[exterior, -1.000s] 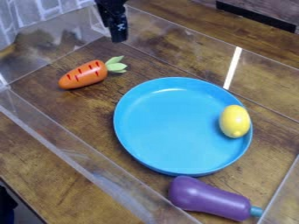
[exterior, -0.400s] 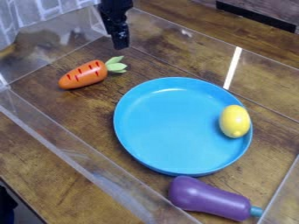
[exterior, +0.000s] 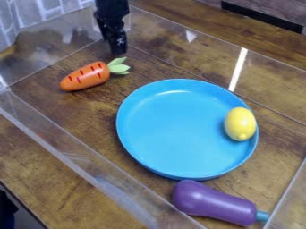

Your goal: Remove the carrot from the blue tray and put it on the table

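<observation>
Your carrot (exterior: pixel 86 76) lay on the worktop (exterior: pixel 48 143), off the tray (exterior: pixel 180 130). It sat on its side, to the left of the tray and well apart from its rim. Its green top pointed up and to the right, and its orange tip pointed down and to the left. Nothing touched it.

So the job looked done, or almost done, to me. The carrot was out of the tray and down on the wood. But the step in hand seemed to be reaching down to grasp it. The next move would only call for you to lower the gripper (exterior: pixel 116 45) to the carrot and grasp it, and not to bump the carrot or roll it.

The gripper hung just above and a little to the right of the carrot's green top. It was near the carrot but apart from it, with a bit of bare wood between them. It pointed mostly down. It was dark and small in the picture, so you could not see its two fingers well, but it was spread wide and it held nothing.

The tray was round and blue. A lemon (exterior: pixel 241 123) sat inside it, by the right rim. The rest of the tray was bare.

An eggplant (exterior: pixel 216 202) lay on the worktop below the tray, close to its rim. Clear walls (exterior: pixel 72 170) stood around the worktop.
</observation>
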